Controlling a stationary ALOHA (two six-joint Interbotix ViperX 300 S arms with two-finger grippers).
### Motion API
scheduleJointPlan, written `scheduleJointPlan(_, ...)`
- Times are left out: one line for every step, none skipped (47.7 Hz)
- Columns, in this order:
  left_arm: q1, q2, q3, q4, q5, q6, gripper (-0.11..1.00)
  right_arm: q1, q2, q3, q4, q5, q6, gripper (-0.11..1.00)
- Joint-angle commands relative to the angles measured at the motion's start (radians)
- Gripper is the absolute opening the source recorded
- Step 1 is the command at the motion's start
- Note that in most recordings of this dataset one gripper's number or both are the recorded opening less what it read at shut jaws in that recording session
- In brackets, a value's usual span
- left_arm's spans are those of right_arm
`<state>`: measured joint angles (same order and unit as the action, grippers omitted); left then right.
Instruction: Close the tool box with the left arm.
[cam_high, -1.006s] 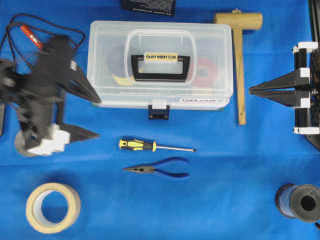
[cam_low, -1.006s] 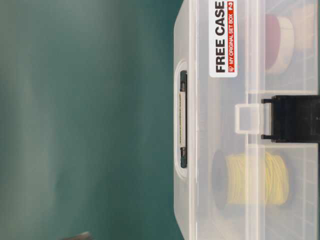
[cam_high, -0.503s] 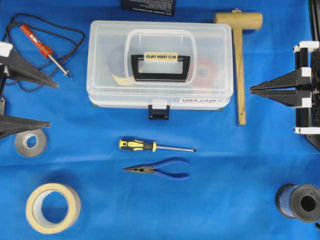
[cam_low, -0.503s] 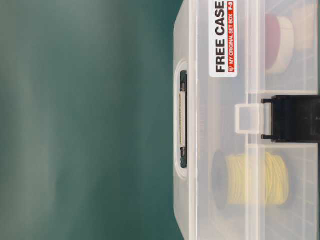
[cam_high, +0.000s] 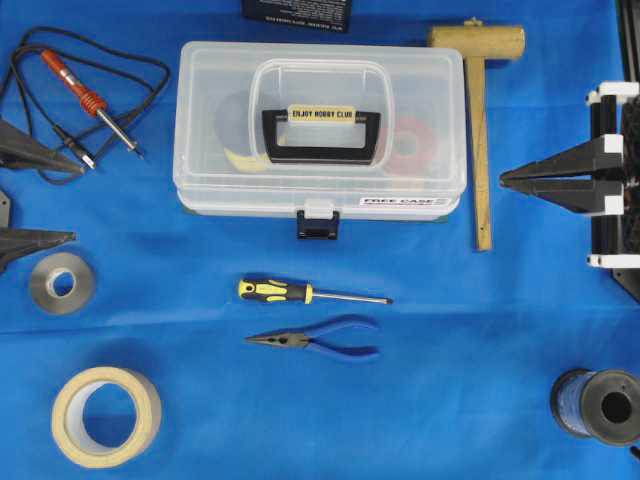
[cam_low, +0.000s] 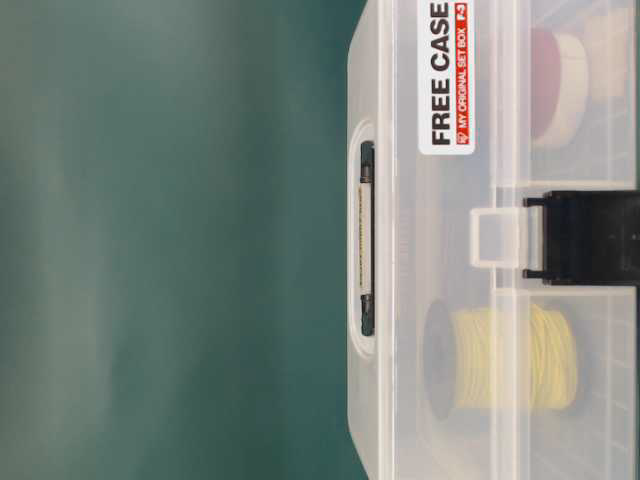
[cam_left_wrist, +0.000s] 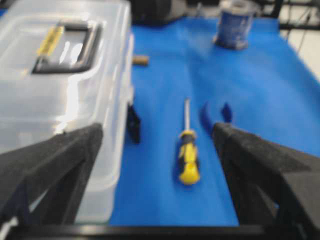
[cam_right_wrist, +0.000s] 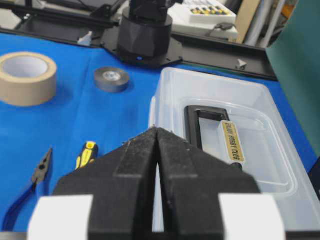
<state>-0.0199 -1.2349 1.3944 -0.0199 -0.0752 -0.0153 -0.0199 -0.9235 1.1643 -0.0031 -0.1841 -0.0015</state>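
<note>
A robotics lab bench: a blue cloth (cam_high: 480, 330) laid with a screwdriver (cam_high: 300, 292), pliers (cam_high: 315, 340) and soldering iron (cam_high: 85, 90), black arm base (cam_right_wrist: 146, 32) behind.

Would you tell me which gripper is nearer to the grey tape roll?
Left. The left gripper is open just beside the grey tape roll at the table's left edge; the right gripper sits shut far across, beyond the tool box.

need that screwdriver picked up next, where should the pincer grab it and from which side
Grip the screwdriver on its thick yellow and black handle, at its left end in the overhead view. Come straight down with the pincer fingers closing across its width: it lies flat on the blue cloth, apart from the pliers.
</note>
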Motion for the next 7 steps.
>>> scheduleJointPlan(0.008,0.000,0.002,-0.003,-0.009,0.014,0.88,0.000,0.008,-0.020,0.000,-0.011,0.002,0.00)
scheduleJointPlan(0.008,0.000,0.005,-0.003,-0.009,0.020,0.88,0.000,0.008,-0.020,0.002,-0.011,0.002,0.00)
scheduleJointPlan(0.008,0.000,0.006,-0.003,-0.009,0.023,0.88,0.000,0.008,-0.020,0.000,-0.011,0.002,0.00)
scheduleJointPlan(0.008,0.000,0.008,-0.005,-0.009,0.025,0.88,0.000,0.008,-0.020,0.002,-0.009,0.002,0.00)
scheduleJointPlan(0.008,0.000,0.009,-0.005,-0.009,0.026,0.88,0.000,0.008,-0.020,0.000,-0.008,0.002,0.00)
scheduleJointPlan(0.008,0.002,0.009,-0.005,-0.009,0.028,0.88,0.000,0.006,-0.020,0.000,-0.008,0.002,0.00)
scheduleJointPlan(0.008,0.000,0.009,-0.005,-0.009,0.028,0.88,0.000,0.008,-0.021,0.002,-0.006,0.002,0.00)
